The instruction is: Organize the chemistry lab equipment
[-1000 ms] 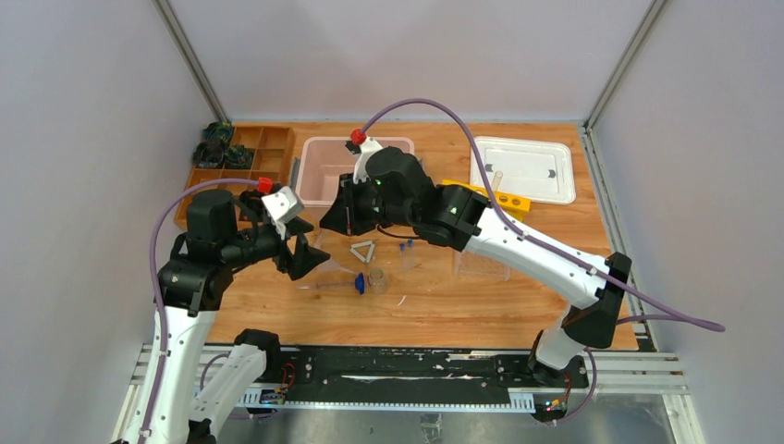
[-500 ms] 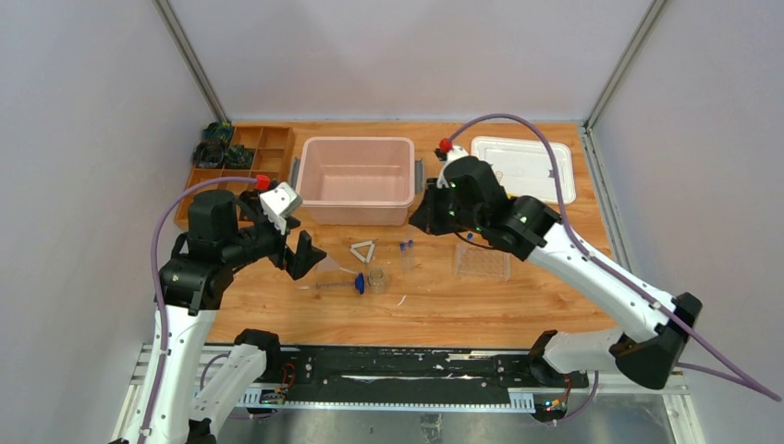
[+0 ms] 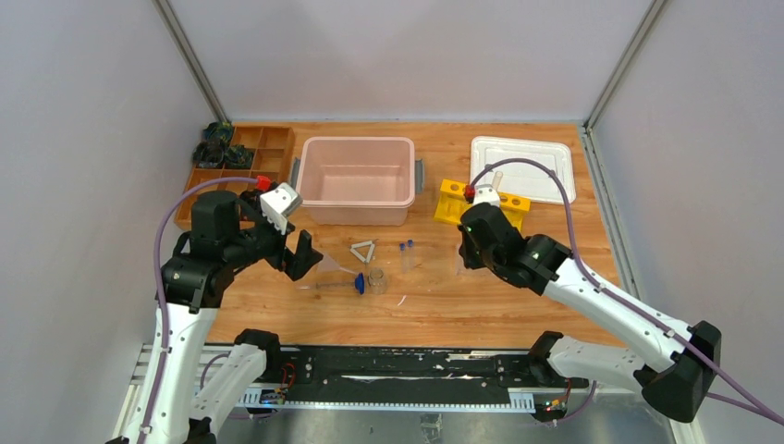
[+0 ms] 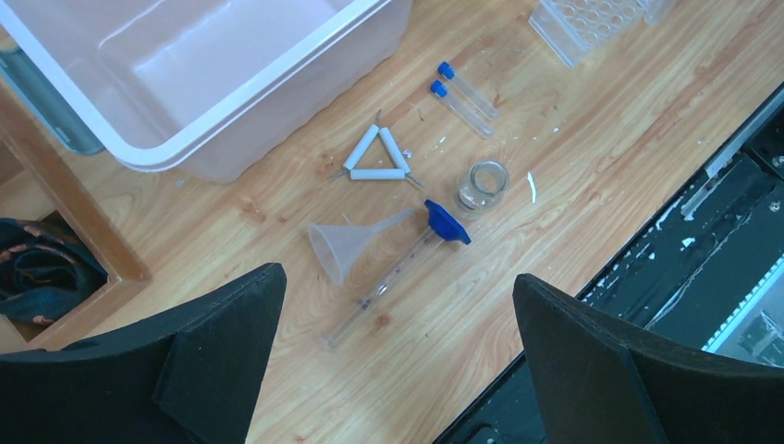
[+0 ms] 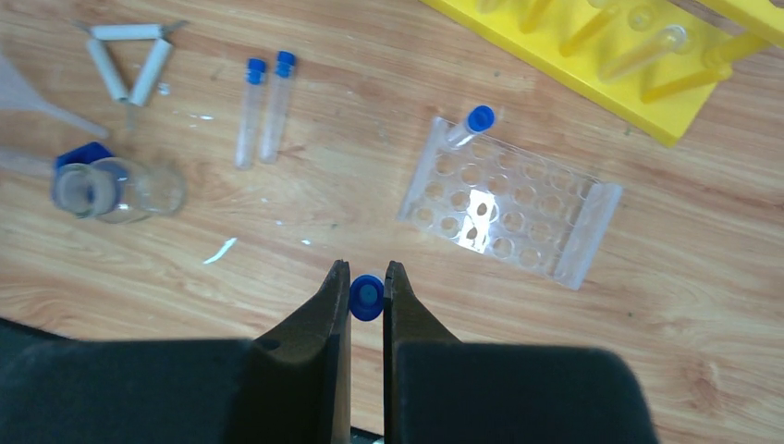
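Small vial (image 5: 367, 298), round blue cap, pinched in right jaws.

Wooden table (image 3: 444, 310): pink bin (image 3: 357, 180) is set at rear centre. Compartment tray (image 3: 236, 162) is placed left of the bin, yellow rack (image 3: 481, 202) and white tray (image 3: 523, 168) right of it. Triangle (image 4: 377, 159), blue-capped vials (image 4: 462, 94), beaker (image 4: 483, 183), funnel (image 4: 337, 248) and glass tube (image 4: 379, 291) are laid in front of the bin, clear vial tray (image 5: 508, 213) front-right.

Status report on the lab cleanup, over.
Left gripper open, empty, over funnel. Right gripper shut on vial, near tray. Second vial already in tray; nothing blocking.
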Controlling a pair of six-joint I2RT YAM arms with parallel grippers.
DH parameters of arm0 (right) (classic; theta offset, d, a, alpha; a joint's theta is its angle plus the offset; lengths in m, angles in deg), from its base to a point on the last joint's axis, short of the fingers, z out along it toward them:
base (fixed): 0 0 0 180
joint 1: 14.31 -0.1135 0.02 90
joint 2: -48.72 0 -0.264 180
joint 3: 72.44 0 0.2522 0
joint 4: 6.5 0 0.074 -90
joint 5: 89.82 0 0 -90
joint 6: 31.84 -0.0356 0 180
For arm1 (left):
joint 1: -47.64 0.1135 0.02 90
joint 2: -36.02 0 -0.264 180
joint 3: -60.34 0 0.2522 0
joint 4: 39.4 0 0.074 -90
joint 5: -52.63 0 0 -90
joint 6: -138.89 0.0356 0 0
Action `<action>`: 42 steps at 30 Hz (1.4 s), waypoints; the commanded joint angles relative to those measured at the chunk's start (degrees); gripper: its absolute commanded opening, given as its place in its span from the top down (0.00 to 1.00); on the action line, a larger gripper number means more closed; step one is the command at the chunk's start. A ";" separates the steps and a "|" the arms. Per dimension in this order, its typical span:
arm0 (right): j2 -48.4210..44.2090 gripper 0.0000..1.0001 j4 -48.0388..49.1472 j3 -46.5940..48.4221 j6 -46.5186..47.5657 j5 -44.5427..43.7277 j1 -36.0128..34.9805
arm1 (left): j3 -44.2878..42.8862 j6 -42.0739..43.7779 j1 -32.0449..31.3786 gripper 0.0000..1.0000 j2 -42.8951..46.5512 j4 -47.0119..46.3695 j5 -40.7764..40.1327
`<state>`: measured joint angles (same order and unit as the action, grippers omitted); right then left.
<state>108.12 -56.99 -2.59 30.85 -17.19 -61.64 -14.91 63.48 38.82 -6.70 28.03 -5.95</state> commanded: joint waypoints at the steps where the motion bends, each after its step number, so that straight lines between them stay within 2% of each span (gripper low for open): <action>1: -1.74 1.00 4.29 -5.62 2.06 -7.43 0.66 | -0.68 0.38 -0.15 0.00 -0.24 0.73 -0.94; 9: -5.24 1.00 18.98 -17.73 3.66 -10.09 0.66 | 0.07 0.21 -0.15 0.00 -0.85 0.73 -0.67; 17: -5.82 1.00 27.43 -23.35 4.97 -11.51 0.66 | -0.13 0.00 -0.15 0.00 -1.37 0.73 -0.22; 32: -4.92 1.00 37.96 -29.01 4.74 -13.24 0.66 | -0.20 0.00 -0.15 0.00 -1.69 0.75 -0.38; 42: -3.45 1.00 41.23 -32.23 4.45 -13.31 0.66 | -0.24 0.09 -0.15 0.00 -1.44 0.74 -0.38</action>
<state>103.73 -16.92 -33.08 35.33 -28.99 -61.49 -14.91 63.46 38.82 -8.60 28.64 -6.54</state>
